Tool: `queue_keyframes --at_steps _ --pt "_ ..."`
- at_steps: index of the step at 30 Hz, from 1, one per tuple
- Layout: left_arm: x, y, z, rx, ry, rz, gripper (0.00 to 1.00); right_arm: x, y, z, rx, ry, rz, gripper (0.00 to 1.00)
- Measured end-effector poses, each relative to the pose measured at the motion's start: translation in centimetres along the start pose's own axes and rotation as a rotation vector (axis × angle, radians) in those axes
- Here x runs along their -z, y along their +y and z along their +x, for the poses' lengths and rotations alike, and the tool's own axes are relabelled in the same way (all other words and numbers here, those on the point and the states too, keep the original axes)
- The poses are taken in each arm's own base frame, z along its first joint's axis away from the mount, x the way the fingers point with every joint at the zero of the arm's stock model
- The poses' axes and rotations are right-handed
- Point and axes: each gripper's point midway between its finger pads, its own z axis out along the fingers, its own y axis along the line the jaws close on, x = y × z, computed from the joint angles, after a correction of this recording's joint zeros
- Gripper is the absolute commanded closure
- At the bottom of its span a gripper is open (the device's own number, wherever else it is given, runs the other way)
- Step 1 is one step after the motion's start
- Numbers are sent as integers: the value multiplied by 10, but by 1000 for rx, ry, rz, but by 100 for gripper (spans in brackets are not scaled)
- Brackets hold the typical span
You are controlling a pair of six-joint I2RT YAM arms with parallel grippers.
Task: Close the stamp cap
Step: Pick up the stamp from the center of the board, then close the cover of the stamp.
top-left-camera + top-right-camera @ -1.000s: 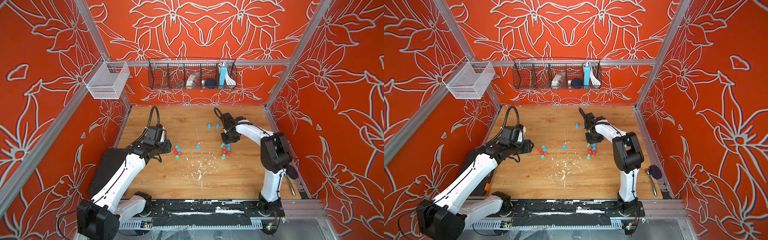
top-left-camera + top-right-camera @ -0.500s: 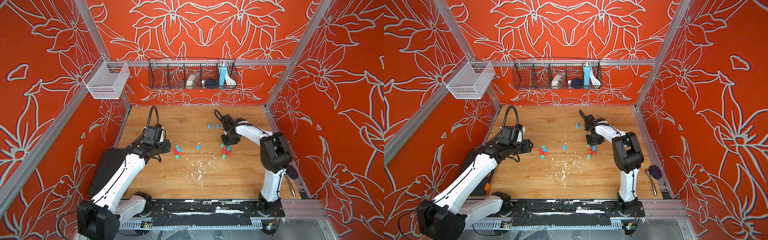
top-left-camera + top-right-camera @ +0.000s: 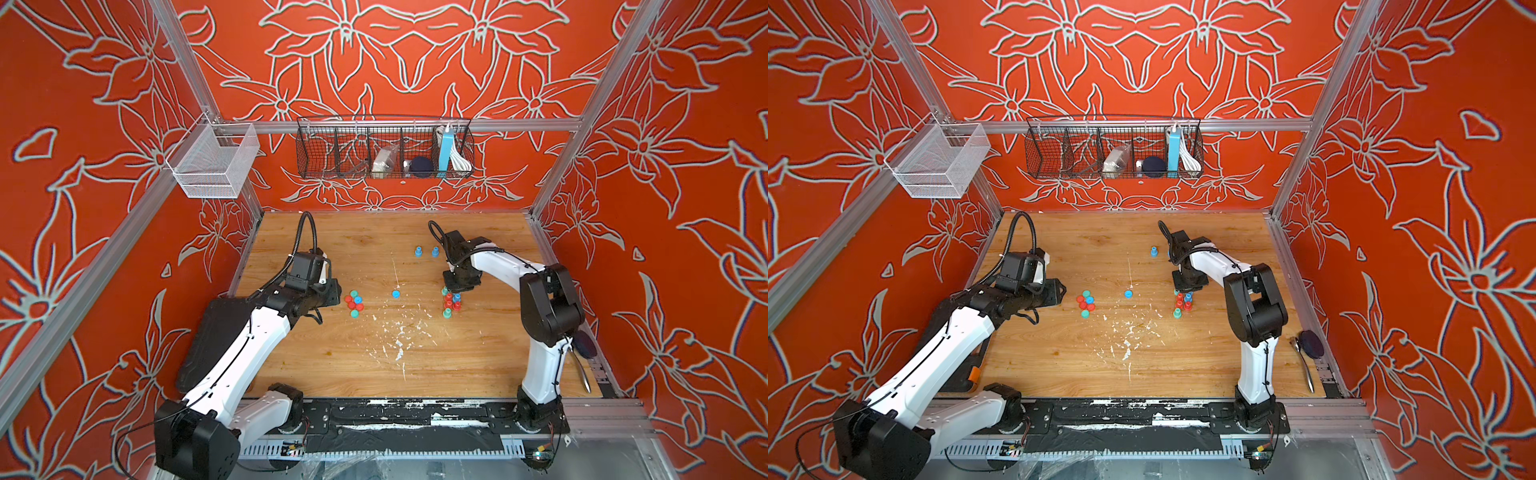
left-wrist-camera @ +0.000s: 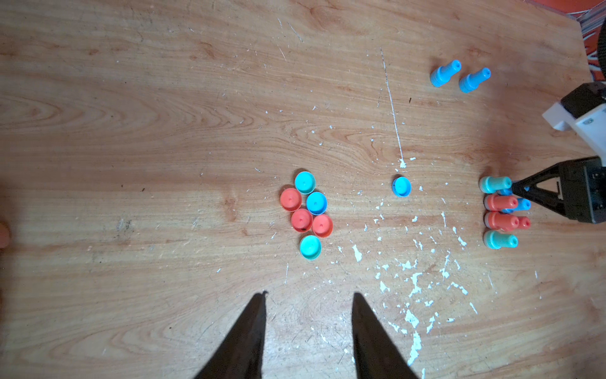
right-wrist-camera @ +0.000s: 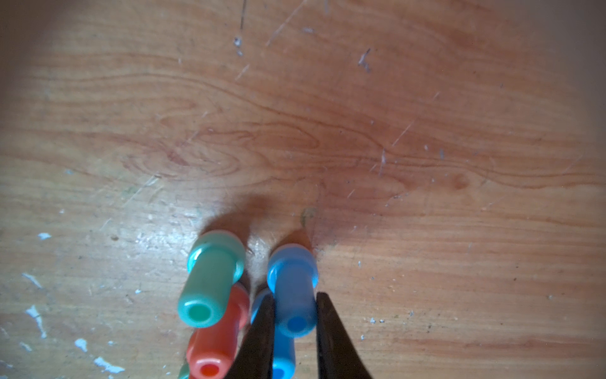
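And there's the right gripper [image 5: 296, 295], down in the stamp cluster [image 3: 451, 301] right of centre on the wooden table [image 3: 374, 365]. Its jaws are pinched tight on the stem of an upright blue stamp [image 5: 292, 275], with a teal stamp [image 5: 213, 279] just beside it. The left gripper [image 4: 310, 295] hangs left of centre near the loose caps [image 4: 306, 213], jaws wide open and empty. A lone blue cap [image 4: 401, 186] lies between the caps and the stamps.

Scuffed wooden table [image 3: 374, 365] under loose caps [image 4: 301, 220], upright stamps [image 4: 497, 202], one spoon [image 3: 1304, 368].
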Motion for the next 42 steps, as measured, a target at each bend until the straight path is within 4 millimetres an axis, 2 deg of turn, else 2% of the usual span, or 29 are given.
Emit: queue_keyframes --at_steps 5,8,15,20,24,27,35,42 --pt "0 0 0 0 0 2 56 2 0 -1 2 1 0 83" --pt "0 0 0 0 1 3 57 11 -1 -7 1 -11 4 86" --pt "0 1 0 4 0 1 57 47 2 -38 1 -99 -6 90" --pt "0 1 0 4 1 2 56 70 12 -49 23 -138 -7 90" --pt "0 0 0 4 1 4 56 87 36 -57 73 -162 -21 90" --pt "0 0 0 5 2 6 57 90 63 -63 124 -166 -34 90" --pt "0 -1 0 5 4 9 57 69 135 -65 250 -100 -56 91" --pt "0 -1 0 5 5 12 57 62 171 -60 313 -75 -62 91"
